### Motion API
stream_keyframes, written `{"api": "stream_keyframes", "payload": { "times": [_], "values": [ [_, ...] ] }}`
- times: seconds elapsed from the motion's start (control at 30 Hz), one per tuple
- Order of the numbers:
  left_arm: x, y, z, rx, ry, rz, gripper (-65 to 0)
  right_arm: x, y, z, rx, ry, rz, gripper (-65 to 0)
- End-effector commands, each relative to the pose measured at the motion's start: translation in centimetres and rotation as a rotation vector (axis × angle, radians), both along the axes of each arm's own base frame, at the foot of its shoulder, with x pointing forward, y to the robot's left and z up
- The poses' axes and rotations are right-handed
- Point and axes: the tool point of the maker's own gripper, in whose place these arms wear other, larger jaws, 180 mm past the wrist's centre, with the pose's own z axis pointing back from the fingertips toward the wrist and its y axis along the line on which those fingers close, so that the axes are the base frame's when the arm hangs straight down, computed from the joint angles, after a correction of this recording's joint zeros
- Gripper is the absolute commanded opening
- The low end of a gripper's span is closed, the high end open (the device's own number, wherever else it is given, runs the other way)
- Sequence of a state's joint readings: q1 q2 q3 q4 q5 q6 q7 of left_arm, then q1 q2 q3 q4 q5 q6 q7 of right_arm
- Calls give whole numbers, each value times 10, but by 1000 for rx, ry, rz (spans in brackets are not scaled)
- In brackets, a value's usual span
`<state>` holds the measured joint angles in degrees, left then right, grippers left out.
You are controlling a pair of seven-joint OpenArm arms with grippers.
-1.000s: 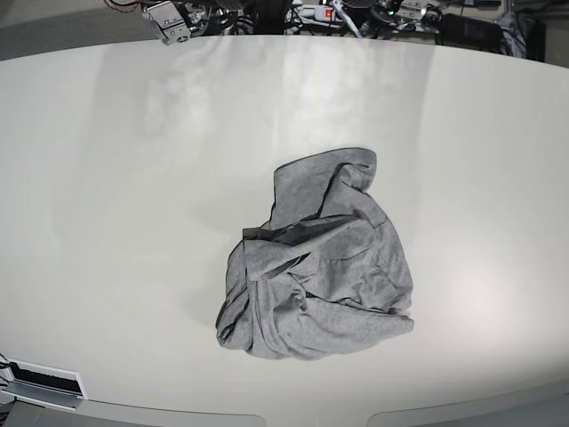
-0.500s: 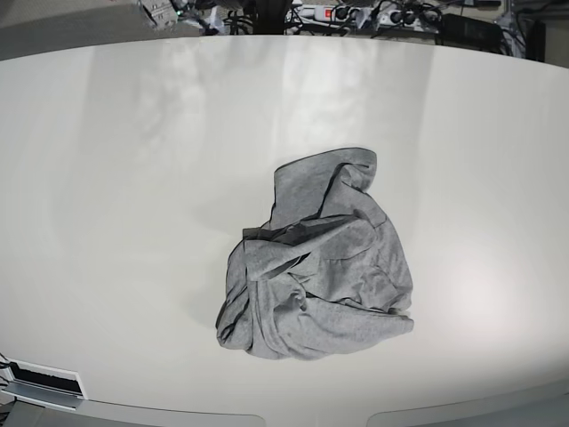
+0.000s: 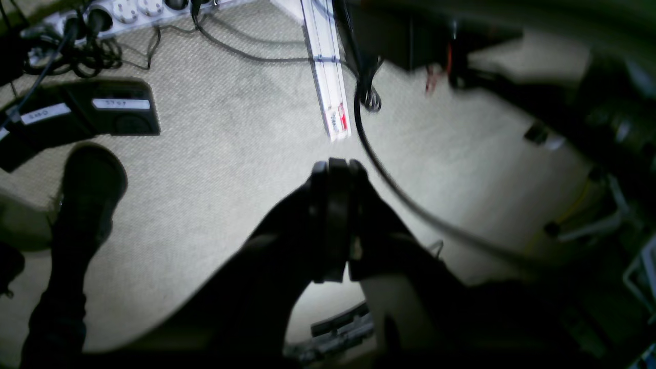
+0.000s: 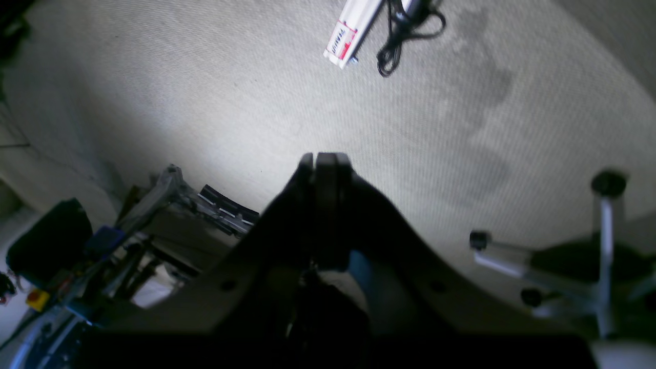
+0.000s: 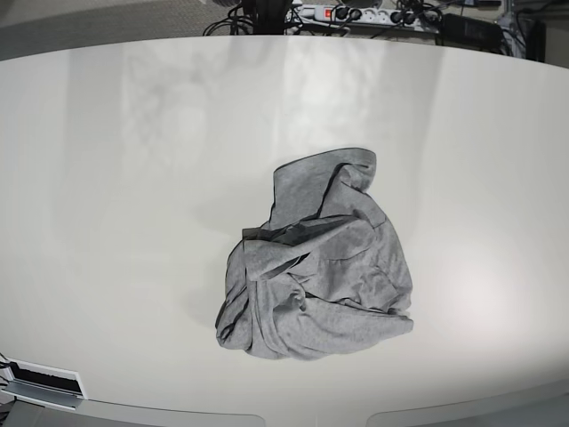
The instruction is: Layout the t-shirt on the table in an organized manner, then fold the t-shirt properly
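Note:
The grey t-shirt (image 5: 316, 267) lies crumpled in a heap on the off-white table (image 5: 133, 178), a little right of centre and towards the near edge; no lettering shows. Neither arm appears in the base view. In the left wrist view my left gripper (image 3: 333, 169) is shut with nothing in it, hanging above carpeted floor. My right gripper (image 4: 325, 161) is likewise shut and empty over the carpet in the right wrist view. Both are away from the shirt.
Power strips and cables (image 5: 356, 13) lie on the floor beyond the table's far edge. A white box (image 5: 44, 381) sits at the near left corner. The wrist views show a chair base (image 4: 589, 277), a shoe (image 3: 87, 189) and loose cables (image 3: 389, 169).
The gripper parts seen at the far edge of the table in the base view have moved out of sight. The t-shirt has not moved.

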<state>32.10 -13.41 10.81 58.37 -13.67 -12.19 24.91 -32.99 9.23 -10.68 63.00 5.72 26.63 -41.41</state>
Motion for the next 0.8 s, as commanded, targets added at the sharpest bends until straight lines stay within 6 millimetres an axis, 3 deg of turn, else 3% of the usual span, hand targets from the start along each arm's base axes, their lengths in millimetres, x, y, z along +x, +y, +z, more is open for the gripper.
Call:
{"api": "stream_keyframes", "payload": {
  "times": [0.0,0.2,0.33,0.67,0.77],
  "values": [
    [-1,3,7,-5,-7,-11,-650,-10,-6,9,0,11,3,-650],
    [-3,23,49,0,-39,-143,-650,-24,-33,60,-57,-73,24,-650],
    [10,34,82,21,-128,-244,-650,-14,-37,102,-68,-174,49,-650],
    [105,66,183,97,-447,-205,-650,69,-45,205,-223,-549,150,-650],
    [141,66,216,84,-573,-171,-650,84,-50,216,-266,-618,162,-650]
  ]
}}
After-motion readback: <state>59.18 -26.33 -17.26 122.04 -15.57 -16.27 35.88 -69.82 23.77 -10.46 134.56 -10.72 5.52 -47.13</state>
